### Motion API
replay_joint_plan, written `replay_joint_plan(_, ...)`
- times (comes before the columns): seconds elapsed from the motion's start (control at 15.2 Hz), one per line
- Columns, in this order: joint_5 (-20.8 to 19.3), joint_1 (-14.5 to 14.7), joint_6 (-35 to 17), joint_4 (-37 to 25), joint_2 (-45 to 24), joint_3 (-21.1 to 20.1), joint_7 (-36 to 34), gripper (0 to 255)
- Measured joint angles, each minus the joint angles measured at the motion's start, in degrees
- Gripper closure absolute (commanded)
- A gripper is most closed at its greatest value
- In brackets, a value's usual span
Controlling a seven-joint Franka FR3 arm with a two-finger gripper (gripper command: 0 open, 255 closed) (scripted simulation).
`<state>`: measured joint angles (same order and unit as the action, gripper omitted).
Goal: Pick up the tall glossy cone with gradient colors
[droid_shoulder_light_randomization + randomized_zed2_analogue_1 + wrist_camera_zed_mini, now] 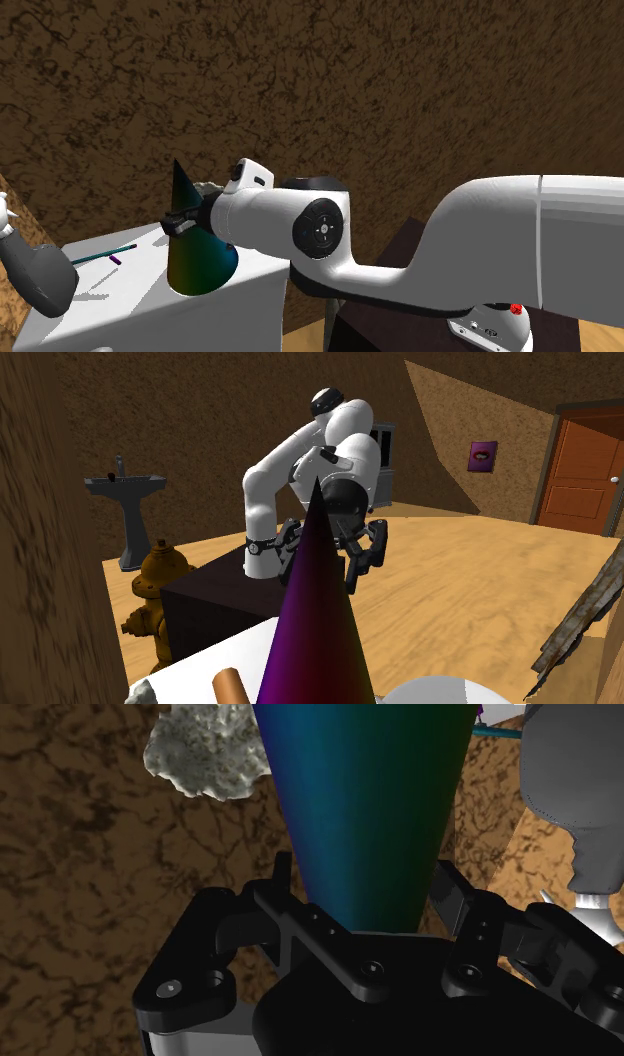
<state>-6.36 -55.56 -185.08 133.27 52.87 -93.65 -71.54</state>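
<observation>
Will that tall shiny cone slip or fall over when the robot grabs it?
The cone looks glossy and narrows upward, so a grip may slide toward the tip. Its wide base on the white table probably resists tipping. Tipped, it would likely roll.

A: What's cut off?
B: The cone [318, 622]'s base, at the second exterior view's bottom edge.
A: Anything hidden?
B: Its narrow end, behind the gripper [365, 882] in the wrist view.

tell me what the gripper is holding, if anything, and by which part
The tall glossy blue-green gradient cone, clasped by the black gripper around its narrower upper part.
</observation>
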Motion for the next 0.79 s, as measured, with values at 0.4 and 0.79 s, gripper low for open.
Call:
replay_joint_plan(0.4,0.0,0.2,-0.1,0.1,0.1,0.1,0.0,255)
replay_joint_plan(0.79,-0.8,1.5,2.2,-0.7,-1.9,2.0,1.4,255)
